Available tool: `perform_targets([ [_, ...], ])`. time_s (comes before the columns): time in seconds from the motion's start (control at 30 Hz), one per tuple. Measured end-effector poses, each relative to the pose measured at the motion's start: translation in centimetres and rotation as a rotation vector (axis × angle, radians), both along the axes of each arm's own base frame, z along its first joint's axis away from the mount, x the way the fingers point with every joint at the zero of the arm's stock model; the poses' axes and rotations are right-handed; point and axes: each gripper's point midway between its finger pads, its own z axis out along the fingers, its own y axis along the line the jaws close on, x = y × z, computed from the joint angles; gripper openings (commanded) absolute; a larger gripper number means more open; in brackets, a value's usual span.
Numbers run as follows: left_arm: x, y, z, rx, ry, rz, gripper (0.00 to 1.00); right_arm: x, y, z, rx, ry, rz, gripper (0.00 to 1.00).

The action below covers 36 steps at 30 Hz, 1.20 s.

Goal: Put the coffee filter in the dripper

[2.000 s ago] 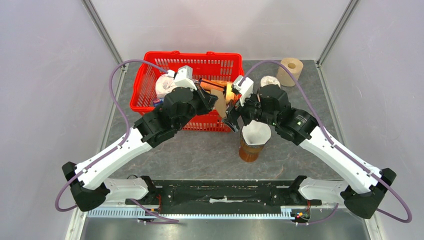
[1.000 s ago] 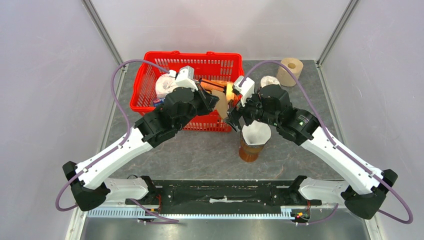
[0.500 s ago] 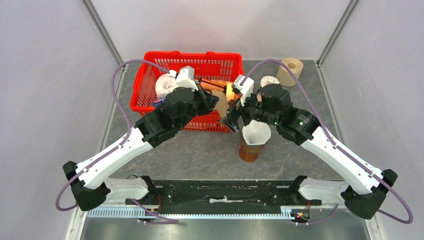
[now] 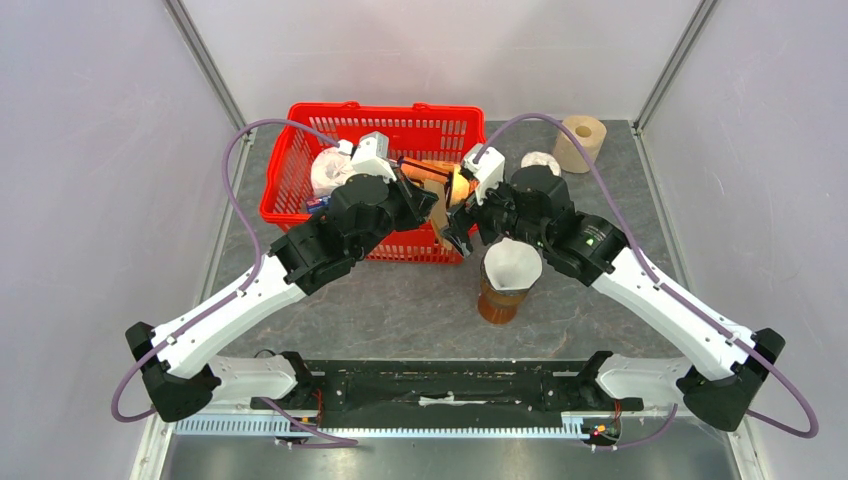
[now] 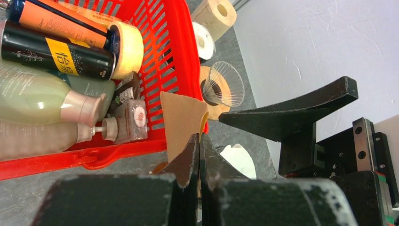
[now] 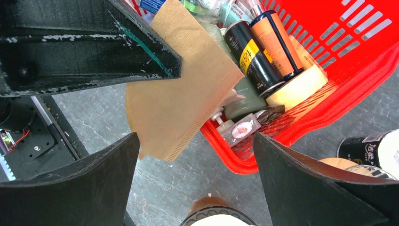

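Note:
My left gripper [image 4: 437, 207] is shut on one edge of a flat brown coffee filter [image 4: 441, 214], holding it upright in the air by the basket's front right corner. The left wrist view shows the filter [image 5: 183, 117] pinched between the closed jaws [image 5: 198, 136]. My right gripper [image 4: 455, 228] is open, its fingers spread just below the filter [image 6: 179, 103] without touching it [image 6: 196, 136]. The dripper [image 5: 226, 84], a clear ribbed glass cone on a wooden collar, stands right of the basket; the right arm hides it in the top view.
A red basket [image 4: 300, 180] of bottles sits at the back. An amber cup [image 4: 500, 300] with a white paper cone [image 4: 512, 265] in its mouth stands under the right wrist. A toilet roll [image 4: 583, 140] and a small white roll [image 4: 541, 160] are at the back right.
My right gripper has shifted only slightly, still open. The left gripper and filter have stayed put.

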Motion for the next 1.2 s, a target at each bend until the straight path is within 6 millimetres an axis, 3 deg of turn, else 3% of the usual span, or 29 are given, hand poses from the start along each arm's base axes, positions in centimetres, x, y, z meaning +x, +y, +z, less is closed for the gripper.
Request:
perform_targets([
  [0.37,0.0,0.2,-0.3,0.012,0.008,0.003,0.02,0.9,-0.7,0.1,-0.008,-0.015,-0.084,0.93],
  [0.97,0.3,1.3,-1.4,0.063,0.026,0.058,0.02,-1.4,1.1,-0.3,-0.011,0.006,0.000,0.94],
  [1.2,0.3,1.5,-1.7,0.074,0.029,0.067,0.02,-1.0,1.3,-1.5,-0.055,0.015,-0.025,0.94],
])
